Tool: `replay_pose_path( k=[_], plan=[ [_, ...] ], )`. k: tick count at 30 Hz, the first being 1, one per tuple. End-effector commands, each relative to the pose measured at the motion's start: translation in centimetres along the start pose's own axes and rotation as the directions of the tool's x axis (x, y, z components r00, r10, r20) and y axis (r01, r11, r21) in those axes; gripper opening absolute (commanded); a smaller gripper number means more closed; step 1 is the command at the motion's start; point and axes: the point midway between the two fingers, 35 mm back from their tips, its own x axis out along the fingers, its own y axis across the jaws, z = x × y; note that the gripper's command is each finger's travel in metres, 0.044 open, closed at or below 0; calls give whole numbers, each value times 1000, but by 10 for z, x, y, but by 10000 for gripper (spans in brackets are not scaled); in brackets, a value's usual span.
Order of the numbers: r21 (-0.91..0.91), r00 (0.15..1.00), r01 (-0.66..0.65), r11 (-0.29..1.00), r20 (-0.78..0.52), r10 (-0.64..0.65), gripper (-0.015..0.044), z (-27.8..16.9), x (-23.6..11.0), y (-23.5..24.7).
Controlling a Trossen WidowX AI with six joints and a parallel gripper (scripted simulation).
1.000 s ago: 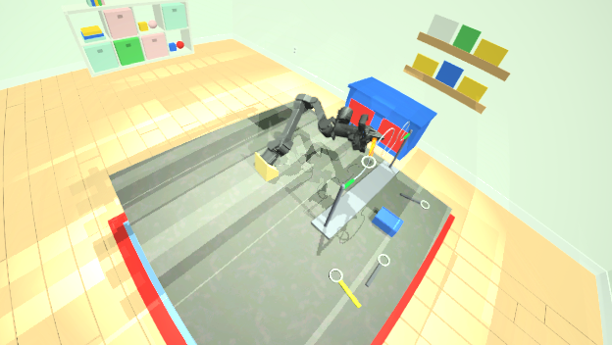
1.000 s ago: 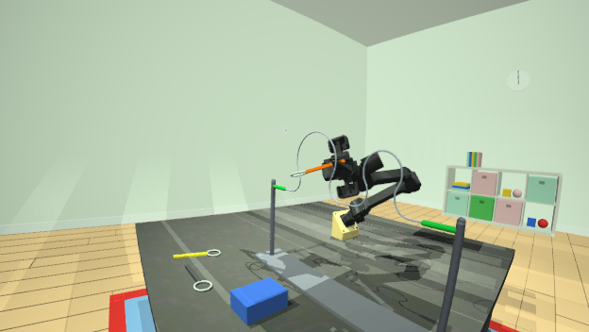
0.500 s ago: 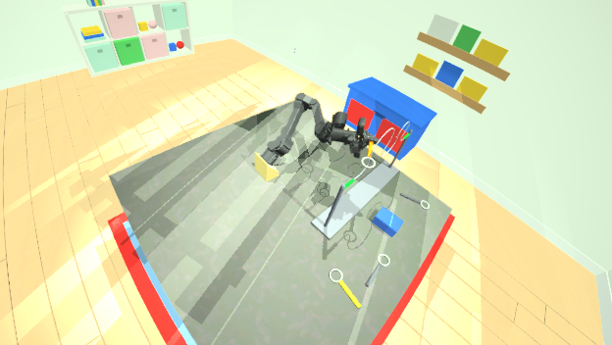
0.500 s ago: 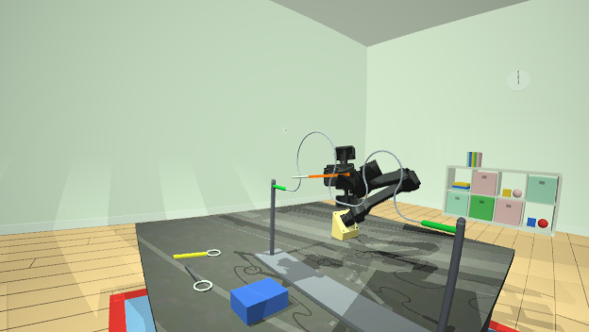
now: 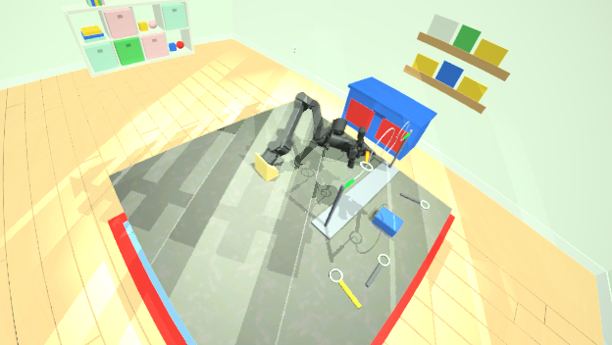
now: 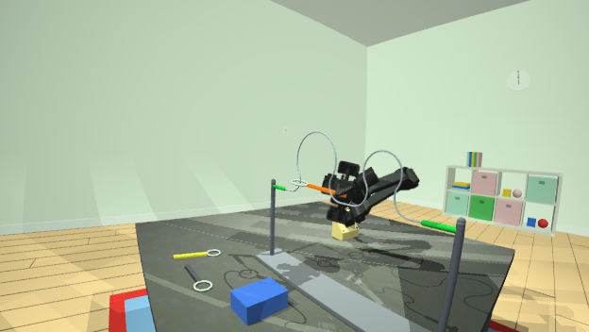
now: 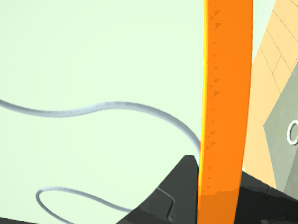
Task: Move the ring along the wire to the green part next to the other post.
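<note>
1. Far left of the exterior view: a spare yellow-handled loop [image 6: 191, 255] and a grey-handled loop [image 6: 197, 278] lie on the dark bench [image 6: 160, 245], well away from my work. I leave them alone.

2. Next along, the thin dark far post [image 6: 273, 214] rises from the pale grey base strip [image 6: 302, 278], with its short green wire sleeve [image 6: 279, 187] at the top. By my reading, this is the goal end.

3. Just right of that sleeve floats the pale thin ring [image 6: 298, 182], level with it and nearly there. It looks to sit around the last stretch of the thin grey looping wire [image 6: 317, 134] and not on the green yet, though I cannot tell at this size whether it touches anything.

4. The long orange handle [image 6: 322, 189] runs from the ring back into my black claw [image 6: 341, 190], which is clamped on it. The wrist view confirms it: the orange bar [image 7: 226, 96] stands straight up between my dark fingers.

5. Far right: the long green sleeve [image 6: 438, 225] by the near post [image 6: 452, 269] stands bare, so the loops appear to be behind me.

6. Left to do: slide the last bit onto the short sleeve, let the ring hang, spread the claw, back off without brushing grey wire.
</note>
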Motion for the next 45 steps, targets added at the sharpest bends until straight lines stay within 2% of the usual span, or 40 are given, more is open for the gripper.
replay_pose_path(
  k=[1, 19, 33, 45],
  plan=[
    [-95, 999, 38, 995, 28, -36, -150, 0, 2, -14],
    [-468, 976, 208, 859, 38, -216, -150, 19, -14, -76],
    [-708, 935, 302, 638, 88, -344, -150, 50, -34, -114],
    [-839, 894, 341, 424, 150, -422, -150, 82, -52, -134]
  ],
)
